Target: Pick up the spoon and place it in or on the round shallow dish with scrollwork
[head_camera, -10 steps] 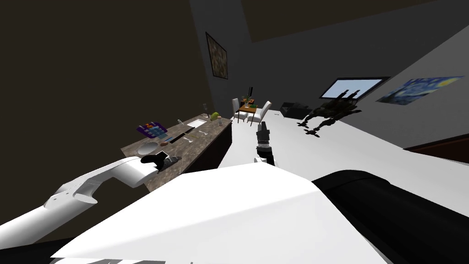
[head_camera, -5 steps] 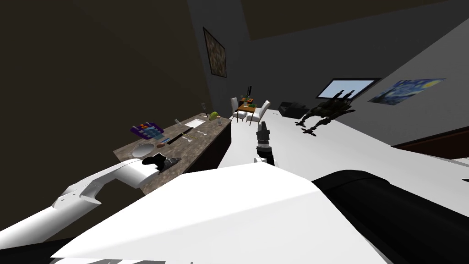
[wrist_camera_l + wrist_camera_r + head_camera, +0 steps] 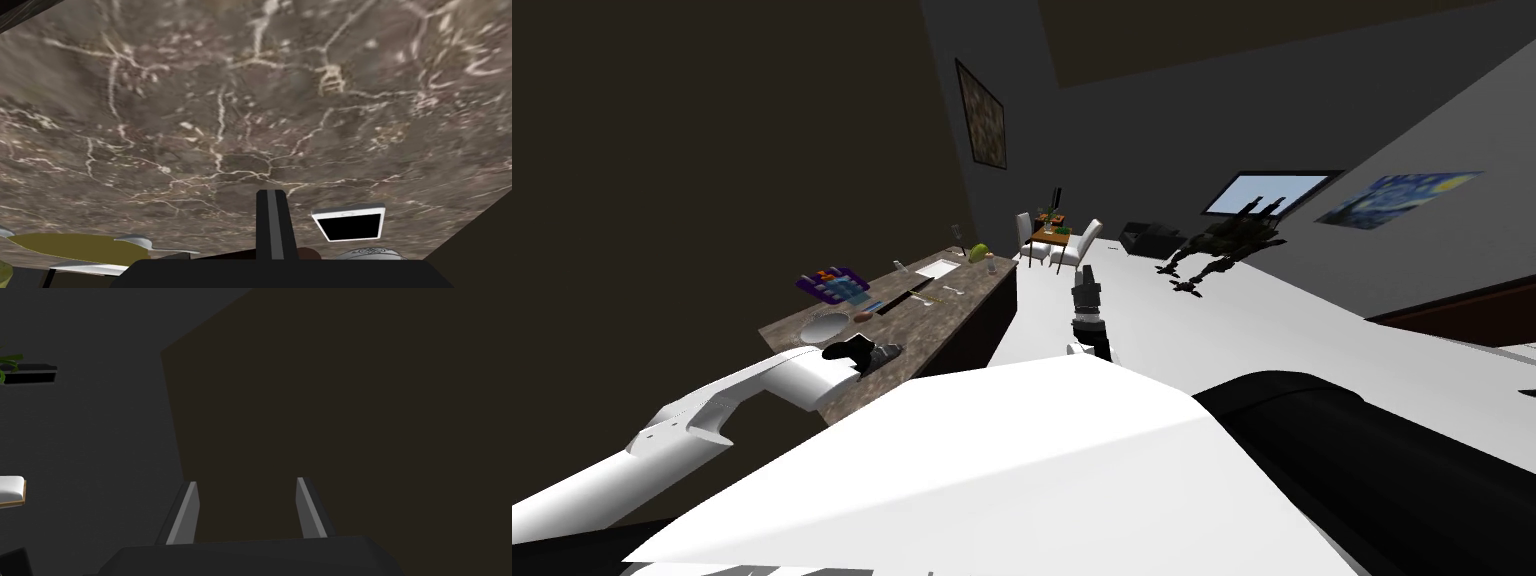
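So the big brown veined tabletop [image 3: 917, 328] runs away along the dark wall, and the left arm is stretched over its near end. The left gripper [image 3: 878, 352] hangs just over the stone with its two fingers [image 3: 270, 220] pressed together, and I can't see anything between them. The right gripper [image 3: 1087, 284] is out front over the white floor, well apart from the tabletop, blades [image 3: 185, 515] standing apart.

The round shallow dish [image 3: 825, 325] sits just beside the left gripper. In the left wrist view its scrollwork rim peeks out right at the gripper's body, next to a white-framed tablet [image 3: 350, 225].

What I take for the spoon [image 3: 955, 291] is a small pale thing farther along the tabletop, well beyond the left gripper and the dish. It's too tiny to be sure.
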Robot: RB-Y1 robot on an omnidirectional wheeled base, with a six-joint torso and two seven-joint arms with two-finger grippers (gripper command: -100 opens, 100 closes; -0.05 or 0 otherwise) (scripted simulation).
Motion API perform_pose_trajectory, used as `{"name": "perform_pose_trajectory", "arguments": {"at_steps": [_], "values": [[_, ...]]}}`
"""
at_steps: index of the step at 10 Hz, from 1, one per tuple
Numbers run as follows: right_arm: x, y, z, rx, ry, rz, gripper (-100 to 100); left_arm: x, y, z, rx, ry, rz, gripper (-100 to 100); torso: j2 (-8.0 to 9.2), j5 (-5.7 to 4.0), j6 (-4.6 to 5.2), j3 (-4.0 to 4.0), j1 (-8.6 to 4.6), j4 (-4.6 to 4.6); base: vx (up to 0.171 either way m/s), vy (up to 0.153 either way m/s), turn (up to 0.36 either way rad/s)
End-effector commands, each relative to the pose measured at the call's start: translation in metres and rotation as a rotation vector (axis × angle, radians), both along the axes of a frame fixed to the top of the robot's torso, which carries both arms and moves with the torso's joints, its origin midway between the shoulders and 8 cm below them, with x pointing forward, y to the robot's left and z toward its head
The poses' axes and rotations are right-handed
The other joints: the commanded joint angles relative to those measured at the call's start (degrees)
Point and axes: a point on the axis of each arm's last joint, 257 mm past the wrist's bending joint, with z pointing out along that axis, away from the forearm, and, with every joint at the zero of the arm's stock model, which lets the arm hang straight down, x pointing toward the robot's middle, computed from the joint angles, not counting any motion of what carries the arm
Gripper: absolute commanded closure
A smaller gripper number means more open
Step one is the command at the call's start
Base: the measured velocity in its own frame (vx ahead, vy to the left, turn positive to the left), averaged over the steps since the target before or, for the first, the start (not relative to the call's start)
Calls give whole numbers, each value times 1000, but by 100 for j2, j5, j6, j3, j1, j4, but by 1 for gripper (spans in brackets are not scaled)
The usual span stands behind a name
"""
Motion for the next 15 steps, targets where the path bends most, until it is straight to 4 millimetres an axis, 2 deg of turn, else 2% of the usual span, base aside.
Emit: {"name": "perform_pose_trajectory", "arguments": {"at_steps": [1,2,3,7,13,15], "values": [[0,0,0,0,0,0,0,0,0,0,0,0,0,100,0,0,0,0,0,0,0,0,0],[0,0,0,0,0,0,0,0,0,0,0,0,0,0,0,0,0,0,0,0,0,0,0],[0,0,0,0,0,0,0,7,12,10,13,-27,23,-100,0,0,0,0,0,0,41,-40,-146],[0,0,0,0,0,0,0,17,47,23,25,-52,96,-100,-61,-4,5,-35,-13,-14,135,-33,-215],[0,0,0,0,0,0,0,15,90,28,21,-39,198,-100,-34,2,1,-21,9,-9,85,26,-165],[0,0,0,0,0,0,0,14,99,29,16,-38,223,-100,-33,1,0,-20,5,-8,74,26,-125]]}}
